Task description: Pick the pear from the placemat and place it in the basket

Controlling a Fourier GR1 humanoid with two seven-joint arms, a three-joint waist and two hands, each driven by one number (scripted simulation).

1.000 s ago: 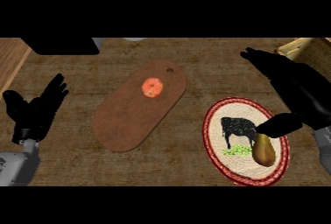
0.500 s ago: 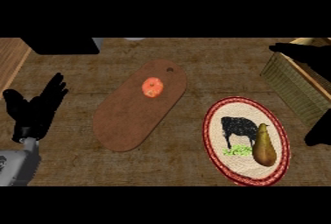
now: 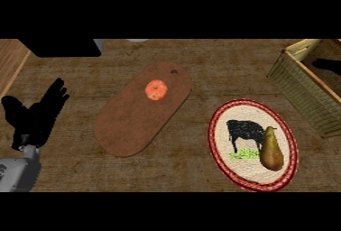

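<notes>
Here, pear [image 3: 271,149] on placemat [image 3: 225,118], left hand [image 3: 34,116] far off — fingers spread.

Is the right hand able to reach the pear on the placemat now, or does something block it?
Probably yes. The pear lies uncovered on the placemat, with nothing over or against it. Only a dark part of the right hand shows, up at the basket, so it would have to come back down first.

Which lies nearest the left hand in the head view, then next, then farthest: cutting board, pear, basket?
From the left hand, at the view's left edge:
1. Cutting board, centre-left.
2. Pear, on the placemat's right part.
3. Basket, far right.
</notes>
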